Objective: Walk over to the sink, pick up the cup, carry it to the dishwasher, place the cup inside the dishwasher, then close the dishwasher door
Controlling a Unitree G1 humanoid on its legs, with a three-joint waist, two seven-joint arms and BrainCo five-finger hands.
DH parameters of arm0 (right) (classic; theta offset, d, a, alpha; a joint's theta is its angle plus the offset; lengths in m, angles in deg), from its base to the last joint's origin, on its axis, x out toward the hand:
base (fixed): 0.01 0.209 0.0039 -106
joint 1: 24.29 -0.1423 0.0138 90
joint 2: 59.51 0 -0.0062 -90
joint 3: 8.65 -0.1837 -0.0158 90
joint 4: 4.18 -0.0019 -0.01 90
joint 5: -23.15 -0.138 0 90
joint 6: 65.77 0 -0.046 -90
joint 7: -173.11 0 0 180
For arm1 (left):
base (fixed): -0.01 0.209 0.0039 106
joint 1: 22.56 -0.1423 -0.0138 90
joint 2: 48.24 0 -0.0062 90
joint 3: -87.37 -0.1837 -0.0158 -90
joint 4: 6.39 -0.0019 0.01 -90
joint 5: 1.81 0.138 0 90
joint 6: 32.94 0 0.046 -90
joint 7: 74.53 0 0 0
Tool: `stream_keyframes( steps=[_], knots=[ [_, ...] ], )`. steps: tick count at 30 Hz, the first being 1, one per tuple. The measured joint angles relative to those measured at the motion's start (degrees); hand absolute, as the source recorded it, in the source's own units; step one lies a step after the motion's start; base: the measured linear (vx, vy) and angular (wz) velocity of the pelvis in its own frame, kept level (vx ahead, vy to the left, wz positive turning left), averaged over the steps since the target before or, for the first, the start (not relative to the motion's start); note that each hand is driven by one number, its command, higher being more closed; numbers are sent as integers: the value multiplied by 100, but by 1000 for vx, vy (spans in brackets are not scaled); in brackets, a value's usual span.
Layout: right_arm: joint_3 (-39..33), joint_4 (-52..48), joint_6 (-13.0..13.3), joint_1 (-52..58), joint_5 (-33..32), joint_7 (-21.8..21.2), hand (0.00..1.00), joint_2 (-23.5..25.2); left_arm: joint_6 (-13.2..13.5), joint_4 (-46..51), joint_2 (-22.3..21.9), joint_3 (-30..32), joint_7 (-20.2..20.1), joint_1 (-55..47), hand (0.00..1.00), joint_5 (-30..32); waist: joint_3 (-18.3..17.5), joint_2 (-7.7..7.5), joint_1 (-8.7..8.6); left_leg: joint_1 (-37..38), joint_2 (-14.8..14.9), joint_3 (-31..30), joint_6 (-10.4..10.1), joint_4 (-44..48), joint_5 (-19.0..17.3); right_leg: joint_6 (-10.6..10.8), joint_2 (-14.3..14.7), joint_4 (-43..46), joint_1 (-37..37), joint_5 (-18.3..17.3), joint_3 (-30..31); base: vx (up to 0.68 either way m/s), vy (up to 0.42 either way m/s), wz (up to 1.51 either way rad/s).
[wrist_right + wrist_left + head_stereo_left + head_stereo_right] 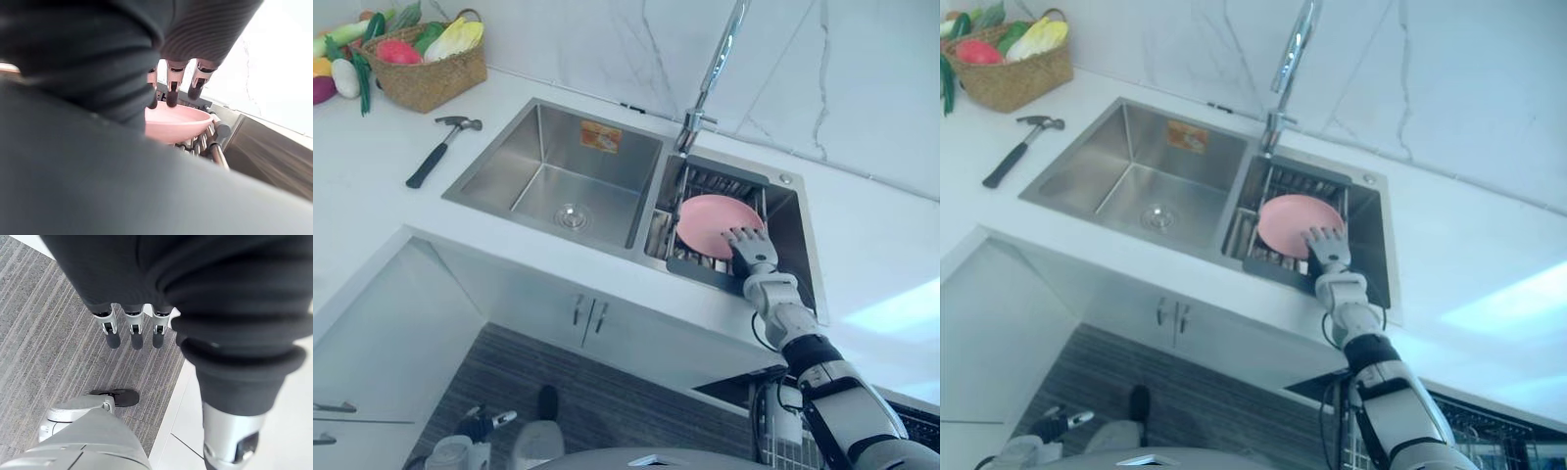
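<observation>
A double sink (pixel 499 168) is set into the white counter (pixel 372 201), with a tall tap (pixel 715 69) at the far side between its two basins. No cup is made out; instead a pink bowl (pixel 707 217) is seen in the right basin, resting on a dish rack (pixel 710 181) of metal bars. The right hand (pixel 750 247) is held at the near rim of the bowl with its fingers straight and spread, gripping nothing; whether they touch the rim cannot be told. The left basin is bare down to its drain. Well to the left, a hammer (pixel 440 154) is laid on the counter, and a woven basket (pixel 426 76) of vegetables is stood in the far left corner. Nothing is placed between hand and bowl. From the right wrist view the bowl's depth and the rack bars under it are shown, which the head views flatten. In the left wrist view the left hand (pixel 135 331) is seen hanging over the striped floor (pixel 44 333), its fingers straight and empty
</observation>
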Motion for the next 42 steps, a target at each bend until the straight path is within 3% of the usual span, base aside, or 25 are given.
stream_keyframes(
  steps=[12,14,15,16,18,20,24,28,32,37,42],
  knots=[
    [-12,189,-98,-217,-7,-14,100,75,-2,-15,55,189,47,51,0,3,153,18,190,-122,153,0,-30,1,20,-17,177,-40,-11,-27,-6,-34,-20,7],
    [-23,163,-90,-262,-6,-2,100,42,-2,-14,57,191,48,50,0,7,164,-2,223,-191,124,12,-35,1,22,-90,170,-123,-39,-138,-3,-70,-25,-1],
    [-25,150,-89,-340,-7,-4,100,43,2,-7,96,199,49,53,0,8,182,-86,246,-247,24,41,-37,2,24,-131,104,-194,-75,-414,9,-66,-47,3],
    [-25,59,-85,-379,-6,5,100,44,1,-18,106,205,56,79,0,9,226,-148,228,-273,-7,73,-52,3,15,155,72,-223,-123,-567,91,-60,-47,5],
    [-21,-28,-77,-371,-7,11,100,50,1,-16,92,210,52,71,0,8,230,-163,231,-271,64,308,48,20,76,134,42,-212,-202,-587,203,-25,-29,-9],
    [-27,-115,-74,-371,-9,2,100,42,-9,-17,94,229,63,-1,0,5,240,-107,221,-277,121,346,-59,4,276,176,116,-192,-202,-615,322,28,13,-13],
    [-8,-308,72,-317,-7,-15,100,56,-10,-13,86,297,103,9,0,3,235,-190,121,-200,17,480,-27,3,325,212,28,-205,-219,-629,602,62,57,-17],
    [-8,-499,263,-318,0,-7,100,21,79,42,122,305,107,154,0,0,245,-157,-41,-176,-68,524,20,2,284,258,-65,-203,-212,-632,623,16,24,-2],
    [25,-574,454,-319,-3,-3,100,-39,83,32,105,303,100,124,0,0,243,-84,-56,-140,-62,595,11,3,268,258,-66,-213,-200,-631,629,2,1,-2],
    [91,-910,547,-319,-6,53,100,-163,215,2,-22,294,100,12,0,1,232,211,-132,-98,-55,642,16,3,256,279,-73,-255,-174,-598,647,-5,2,-5],
    [91,-968,657,-320,-10,236,100,-182,297,-11,-56,293,101,-33,0,1,223,260,-186,-99,-58,649,17,3,256,312,-75,-313,-155,-549,643,0,0,0]
  ],
)
